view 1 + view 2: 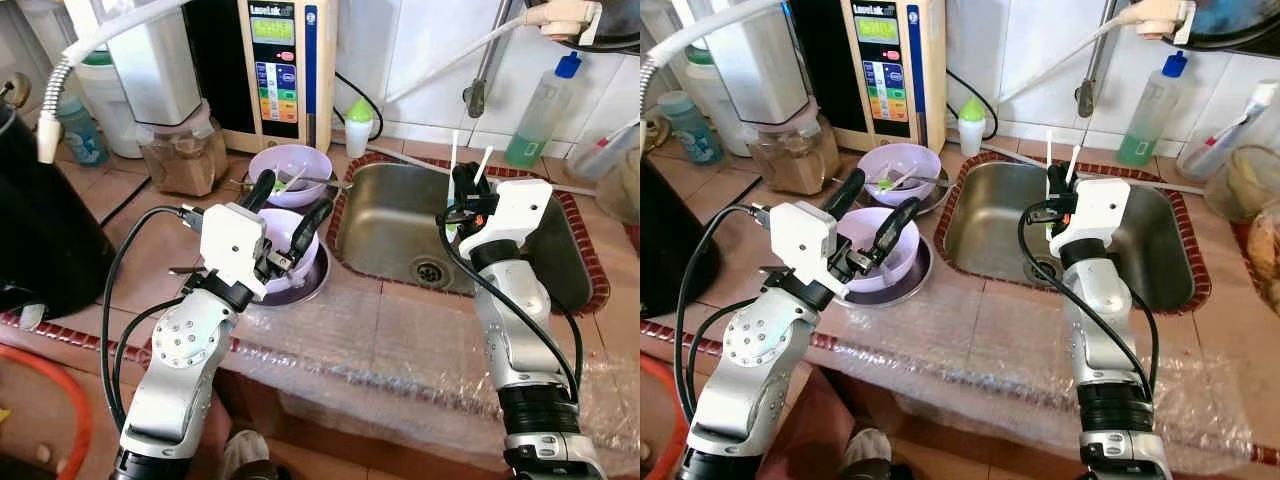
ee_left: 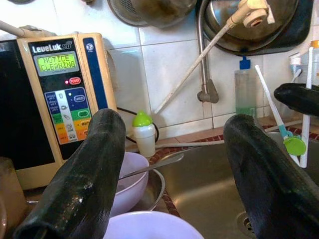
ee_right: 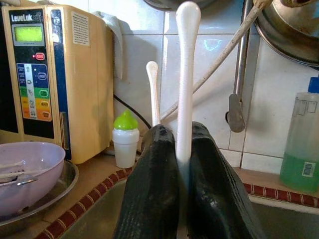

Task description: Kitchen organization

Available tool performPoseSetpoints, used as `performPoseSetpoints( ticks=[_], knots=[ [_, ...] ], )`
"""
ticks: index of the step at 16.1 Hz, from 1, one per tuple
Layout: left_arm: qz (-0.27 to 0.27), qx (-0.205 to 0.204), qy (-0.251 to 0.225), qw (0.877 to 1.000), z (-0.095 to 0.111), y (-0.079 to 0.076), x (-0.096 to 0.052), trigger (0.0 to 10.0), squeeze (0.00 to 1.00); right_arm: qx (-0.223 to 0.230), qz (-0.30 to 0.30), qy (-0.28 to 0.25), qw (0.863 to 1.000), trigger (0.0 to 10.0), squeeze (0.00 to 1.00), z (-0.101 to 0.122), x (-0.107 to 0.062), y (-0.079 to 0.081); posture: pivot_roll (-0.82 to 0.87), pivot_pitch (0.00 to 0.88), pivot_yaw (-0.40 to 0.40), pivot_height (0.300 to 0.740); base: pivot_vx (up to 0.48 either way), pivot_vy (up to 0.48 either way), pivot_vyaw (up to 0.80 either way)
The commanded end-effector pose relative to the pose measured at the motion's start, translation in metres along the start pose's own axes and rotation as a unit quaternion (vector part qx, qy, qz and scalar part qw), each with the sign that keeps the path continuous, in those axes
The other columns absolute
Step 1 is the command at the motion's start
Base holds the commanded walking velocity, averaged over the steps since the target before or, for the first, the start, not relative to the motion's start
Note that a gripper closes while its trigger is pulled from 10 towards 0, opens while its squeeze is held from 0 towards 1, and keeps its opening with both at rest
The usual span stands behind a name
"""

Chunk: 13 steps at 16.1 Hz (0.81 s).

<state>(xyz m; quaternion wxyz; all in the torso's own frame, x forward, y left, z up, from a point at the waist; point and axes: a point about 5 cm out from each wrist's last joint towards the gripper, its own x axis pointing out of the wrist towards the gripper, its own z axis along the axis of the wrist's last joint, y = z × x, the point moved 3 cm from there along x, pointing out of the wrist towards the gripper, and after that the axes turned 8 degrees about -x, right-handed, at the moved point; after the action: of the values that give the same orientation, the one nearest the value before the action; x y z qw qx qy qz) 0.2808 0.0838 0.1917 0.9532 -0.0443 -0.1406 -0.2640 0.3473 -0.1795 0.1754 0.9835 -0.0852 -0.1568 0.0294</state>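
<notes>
My left gripper (image 1: 293, 195) is open, its black fingers (image 2: 94, 169) spread above a purple bowl (image 1: 885, 268) that rests in a steel plate (image 1: 318, 285) on the tiled counter. Behind it a second purple bowl (image 1: 290, 162) holds a spoon (image 2: 149, 167) and other utensils. My right gripper (image 1: 462, 182) hovers over the steel sink (image 1: 390, 235), shut on two white-handled utensils (image 3: 187, 50) that stand upright between its fingers. In the left wrist view one of them ends in a green disc (image 2: 295, 145).
A beige water ionizer (image 1: 280, 60) and a blender jar (image 1: 180, 150) stand at the back. A green-capped small bottle (image 1: 358, 125), the tap (image 1: 476, 95) and a green soap bottle (image 1: 535, 115) line the wall. Bubble wrap (image 1: 400, 350) covers the counter's front edge.
</notes>
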Motion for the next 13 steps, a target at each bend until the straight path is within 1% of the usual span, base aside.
performPoseSetpoints(
  ticks=[1,4,9,11,13],
  knots=[
    [0.004,0.008,-0.010,1.000,0.006,0.001,0.000,10.0,0.00,-0.003,0.004,-0.002,1.000,0.0,0.00,0.001,0.003,0.001,-0.03,0.000,0.025,0.740,0.000,-0.360,0.00],
    [0.005,0.009,-0.011,1.000,0.007,0.001,0.001,10.0,0.00,-0.009,0.013,-0.007,1.000,0.0,0.00,0.002,0.003,0.005,-0.03,0.000,0.025,0.740,0.000,-0.390,0.00],
    [0.007,0.012,-0.012,1.000,0.007,0.002,0.002,10.0,0.00,-0.012,0.019,-0.008,1.000,0.0,0.00,0.002,0.004,0.009,-0.03,0.000,0.028,0.740,0.000,-0.376,0.67],
    [0.014,0.009,-0.014,1.000,0.008,0.004,0.001,10.0,0.00,-0.009,0.025,-0.007,1.000,0.0,0.00,0.001,0.004,0.011,-0.03,0.000,0.028,0.740,0.000,0.000,0.46],
    [0.024,0.014,-0.015,1.000,0.008,0.006,0.000,10.0,0.00,-0.006,0.033,-0.006,0.999,0.0,0.00,0.000,0.004,0.013,-0.02,0.000,0.024,0.740,0.000,0.000,0.00]
  ],
)
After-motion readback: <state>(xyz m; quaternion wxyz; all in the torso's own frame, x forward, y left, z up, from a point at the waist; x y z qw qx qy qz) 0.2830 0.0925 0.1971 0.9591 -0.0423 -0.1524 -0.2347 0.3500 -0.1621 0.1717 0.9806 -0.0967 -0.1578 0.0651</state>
